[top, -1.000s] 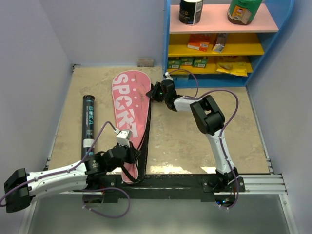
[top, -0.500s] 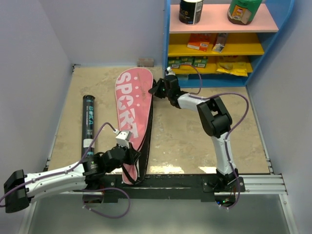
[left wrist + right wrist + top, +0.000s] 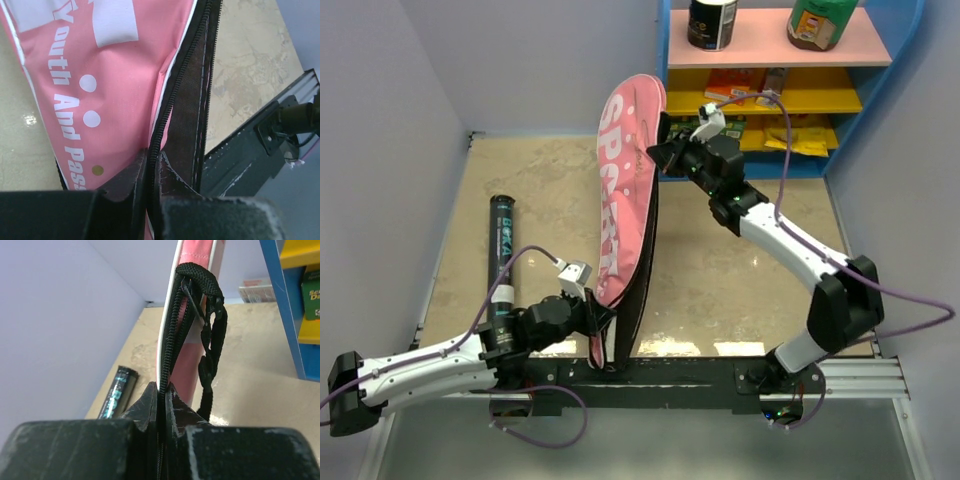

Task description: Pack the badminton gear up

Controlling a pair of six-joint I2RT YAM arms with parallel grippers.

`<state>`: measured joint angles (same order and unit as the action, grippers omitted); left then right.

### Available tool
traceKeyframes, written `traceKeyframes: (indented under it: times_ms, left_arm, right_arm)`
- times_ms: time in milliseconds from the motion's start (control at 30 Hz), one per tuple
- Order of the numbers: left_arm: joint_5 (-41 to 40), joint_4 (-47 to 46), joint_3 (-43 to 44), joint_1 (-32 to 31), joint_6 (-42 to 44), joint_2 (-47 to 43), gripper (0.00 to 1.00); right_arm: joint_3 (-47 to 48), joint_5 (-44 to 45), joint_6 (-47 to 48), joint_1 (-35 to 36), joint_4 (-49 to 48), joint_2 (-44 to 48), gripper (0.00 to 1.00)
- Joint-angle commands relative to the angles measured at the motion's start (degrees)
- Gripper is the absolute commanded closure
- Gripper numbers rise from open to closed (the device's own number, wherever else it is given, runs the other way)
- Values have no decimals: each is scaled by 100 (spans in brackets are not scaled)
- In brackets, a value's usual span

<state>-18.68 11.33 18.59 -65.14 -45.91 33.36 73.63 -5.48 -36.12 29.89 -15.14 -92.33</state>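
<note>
The pink bag [image 3: 625,170] lettered "SPORT" is raised on edge, its wide end high near the shelf and its narrow end low by the front rail. My right gripper [image 3: 667,152] is shut on the black zipper edge [image 3: 170,335] at the wide end. A black strap [image 3: 211,340] hangs beside that edge. My left gripper [image 3: 599,318] is shut on the zipper edge [image 3: 175,100] near the narrow end, with pink fabric [image 3: 100,90] to its left. The black shuttle tube [image 3: 502,255] lies flat on the table at the left, also in the right wrist view [image 3: 117,392].
A blue shelf unit [image 3: 660,60] with jars, boxes and packets stands at the back right, close to the raised bag end. A small box [image 3: 255,290] sits by the back wall. The black front rail [image 3: 720,372] runs along the near edge.
My right gripper closed on the bag's zipper edge and lifted the wide end up and to the right, so the bag went from lying flat to standing tilted. The left gripper kept its hold.
</note>
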Motion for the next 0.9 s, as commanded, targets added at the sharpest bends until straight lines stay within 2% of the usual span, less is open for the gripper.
traceKeyframes:
  times_ms: [0, 133, 333, 633, 767, 867]
  left_arm:
    - [-330, -61, 347, 63, 135, -102, 100]
    - [-189, -8, 558, 63, 284, 108, 100]
    - [-83, 0, 1041, 63, 565, 346, 100]
    - [-250, 238, 2086, 63, 987, 838, 100]
    - [-733, 291, 2359, 63, 1338, 1154, 100]
    - [-945, 273, 2552, 81, 1672, 1558, 100]
  right_arm:
    - [-331, -306, 325, 219, 616, 1319, 100]
    - [-778, 116, 281, 237, 1300, 2332, 100]
    - [-1428, 1100, -368, 263, 2487, 3737, 100]
    - [-2132, 2788, -1562, 272, 4332, 4891, 100]
    - [-2869, 3070, -2214, 263, 4598, 5304, 100]
    - [-3625, 3132, -2724, 263, 4371, 5392, 100]
